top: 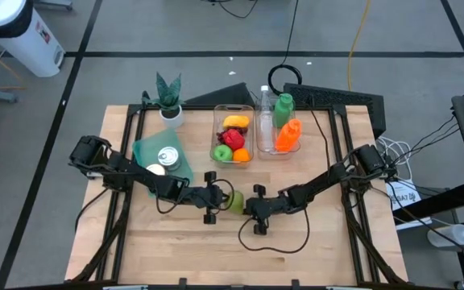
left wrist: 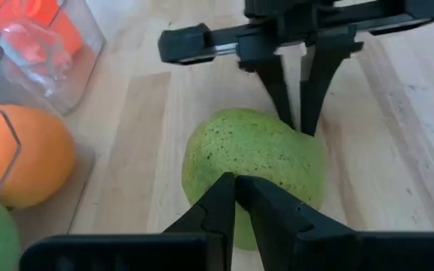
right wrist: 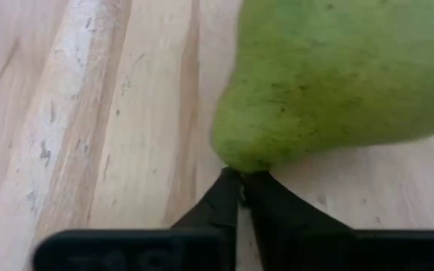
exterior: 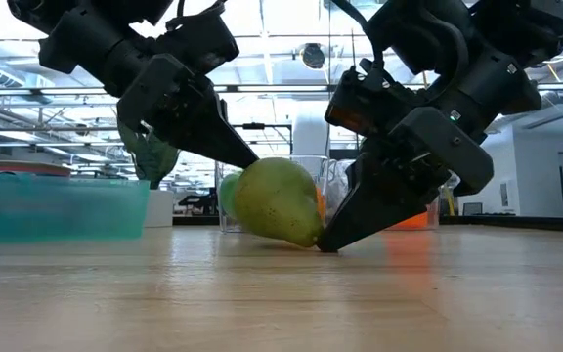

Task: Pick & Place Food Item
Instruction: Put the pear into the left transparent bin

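Pear (exterior: pixel 275 201) lies on counter (exterior: pixel 281 293), pinned between clenched left end effector (exterior: pixel 252 158) and clenched right end effector (exterior: pixel 326 244), neither grasping it.

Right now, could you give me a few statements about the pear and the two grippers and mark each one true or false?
1. The pear lies on the wooden table between the two grippers. True.
2. The right gripper has its fingers spread wide around the pear. False: its fingers are shut, with the tips against the pear's narrow end.
3. The left gripper is shut, its tips at the pear's side. True.
4. The pear sits inside the clear bin with the other fruit. False: it is on the bare table, in front of the bin.
5. The teal tray is stacked on top of the clear bin. False: it sits on the table beside the bin, under the left arm.
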`<move>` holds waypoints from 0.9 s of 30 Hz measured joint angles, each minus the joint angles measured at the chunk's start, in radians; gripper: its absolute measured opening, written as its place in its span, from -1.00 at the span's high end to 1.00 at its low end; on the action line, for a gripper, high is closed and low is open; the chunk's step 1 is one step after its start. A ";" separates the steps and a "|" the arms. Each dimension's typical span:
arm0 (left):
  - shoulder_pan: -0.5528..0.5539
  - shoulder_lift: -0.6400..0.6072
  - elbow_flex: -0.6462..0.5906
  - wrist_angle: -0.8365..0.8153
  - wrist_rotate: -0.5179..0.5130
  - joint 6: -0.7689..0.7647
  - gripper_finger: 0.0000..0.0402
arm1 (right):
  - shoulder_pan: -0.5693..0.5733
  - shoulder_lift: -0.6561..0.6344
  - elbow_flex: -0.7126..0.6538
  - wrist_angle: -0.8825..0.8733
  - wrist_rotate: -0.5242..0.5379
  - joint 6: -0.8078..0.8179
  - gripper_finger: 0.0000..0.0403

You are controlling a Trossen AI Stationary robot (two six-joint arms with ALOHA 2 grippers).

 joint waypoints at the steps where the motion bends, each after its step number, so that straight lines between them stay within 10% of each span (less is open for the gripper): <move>1: 0.000 0.000 0.000 -0.001 0.000 0.000 0.75 | 0.000 0.000 0.000 0.000 -0.005 -0.009 0.94; 27: -0.005 -0.020 -0.002 -0.020 -0.122 0.038 0.75 | 0.079 -0.295 -0.004 -0.077 0.046 -0.166 1.00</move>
